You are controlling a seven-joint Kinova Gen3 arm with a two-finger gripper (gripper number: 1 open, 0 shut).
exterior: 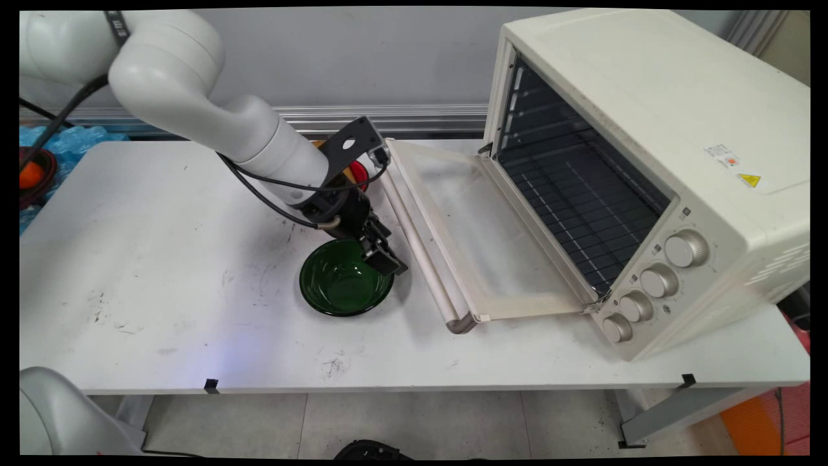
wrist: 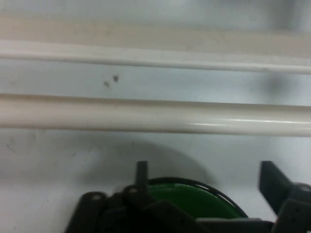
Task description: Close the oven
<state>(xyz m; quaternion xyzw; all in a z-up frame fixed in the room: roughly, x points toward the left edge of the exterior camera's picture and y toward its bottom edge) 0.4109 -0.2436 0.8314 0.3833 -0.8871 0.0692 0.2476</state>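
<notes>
A dark green glass bowl [exterior: 341, 283] stands upright on the white table [exterior: 162, 259], just left of the oven's lowered door. My gripper [exterior: 387, 260] hangs over the bowl's right rim, tilted down toward the door. In the hand view the two black fingers [wrist: 141, 171] stand wide apart, and the green bowl [wrist: 194, 196] with its dark rim lies low between them. The gripper [wrist: 206, 177] is open and holds nothing. Whether a finger touches the rim I cannot tell.
A cream toaster oven [exterior: 653, 149] stands at the right, its glass door [exterior: 479, 239] folded flat onto the table. The door's handle bar [exterior: 420, 259] lies right beside the gripper. A red thing [exterior: 359, 173] peeks out behind the wrist. Blue plastic [exterior: 71, 139] lies at the far left.
</notes>
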